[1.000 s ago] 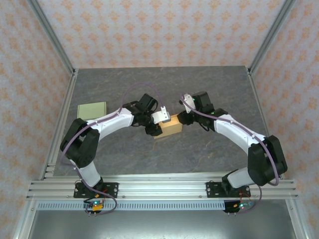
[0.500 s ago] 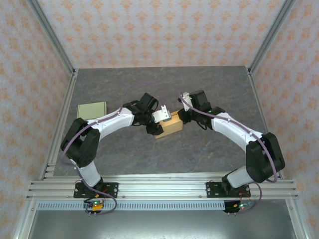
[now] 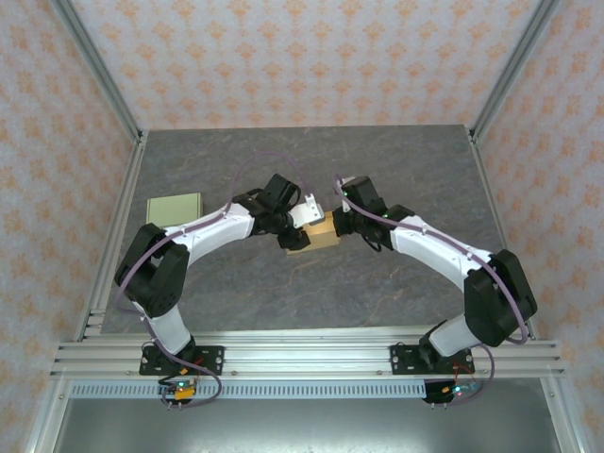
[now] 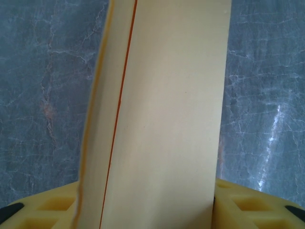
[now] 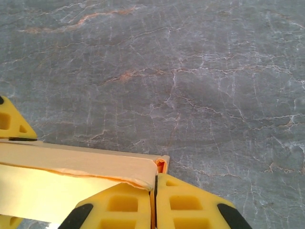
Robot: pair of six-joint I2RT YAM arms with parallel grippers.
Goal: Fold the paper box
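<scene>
The tan paper box [image 3: 317, 236] sits mid-table between both arms. My left gripper [image 3: 296, 234] is part open across the box's width. In the left wrist view the box's pale panel [image 4: 162, 119], with a thin orange seam, rises between the yellow fingers [image 4: 252, 205]. My right gripper [image 3: 338, 225] meets the box from the right. In the right wrist view its jaws [image 5: 155, 183] are pressed together on a thin corner flap of the box [image 5: 76, 164]. A yellow finger of the left gripper [image 5: 12, 123] shows at the far left there.
A pale green box [image 3: 175, 208] lies near the table's left edge. Aluminium frame posts [image 3: 99, 75] and patterned walls enclose the grey marble table [image 3: 396, 170]. A rail [image 3: 302, 354] runs along the near edge by the arm bases.
The right gripper has closed on the box's corner. The box has shifted slightly left and back, still in the left gripper's hold.
</scene>
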